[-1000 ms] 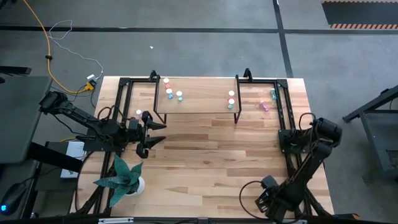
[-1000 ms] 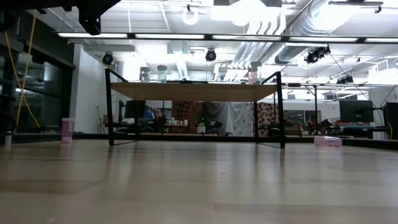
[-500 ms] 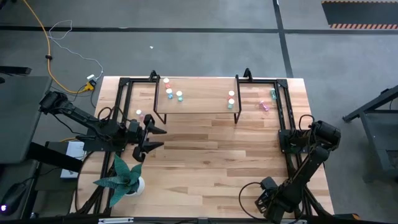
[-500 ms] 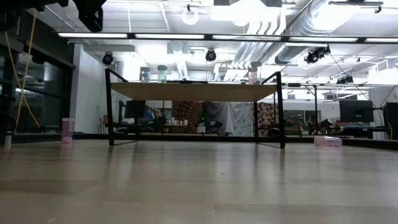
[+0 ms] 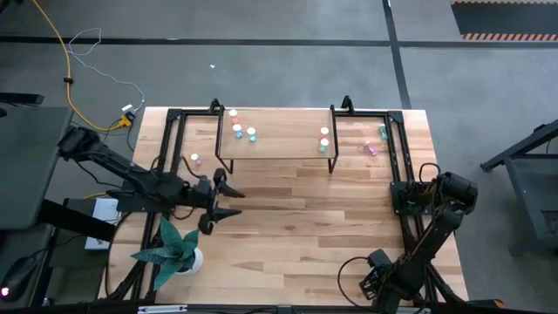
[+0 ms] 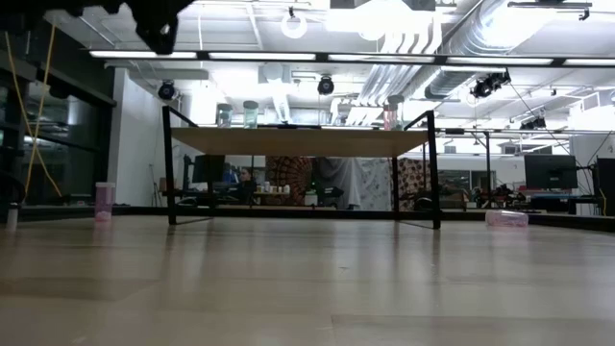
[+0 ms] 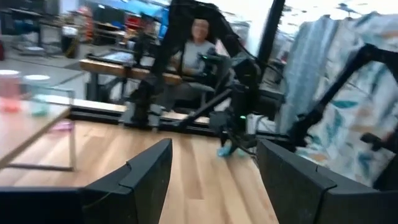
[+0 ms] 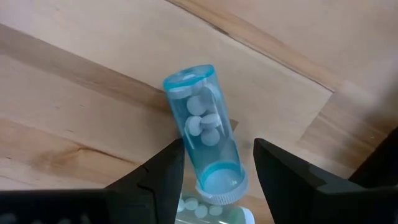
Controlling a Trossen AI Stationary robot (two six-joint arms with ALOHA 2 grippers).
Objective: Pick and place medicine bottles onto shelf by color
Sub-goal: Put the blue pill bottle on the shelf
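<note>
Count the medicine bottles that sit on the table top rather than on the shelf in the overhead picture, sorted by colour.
Pink bottles: 2
Teal bottles: 1
Total: 3

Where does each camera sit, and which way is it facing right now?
High: above the table, straight down; both arms, left gripper open.
Low: at table height, level across toward the shelf; part of the left arm up top.
Left wrist: forward between its own fingers into the room.
Right wrist: onto wood; right gripper part open around a teal bottle.
Shared: high and low both show the shelf.
</note>
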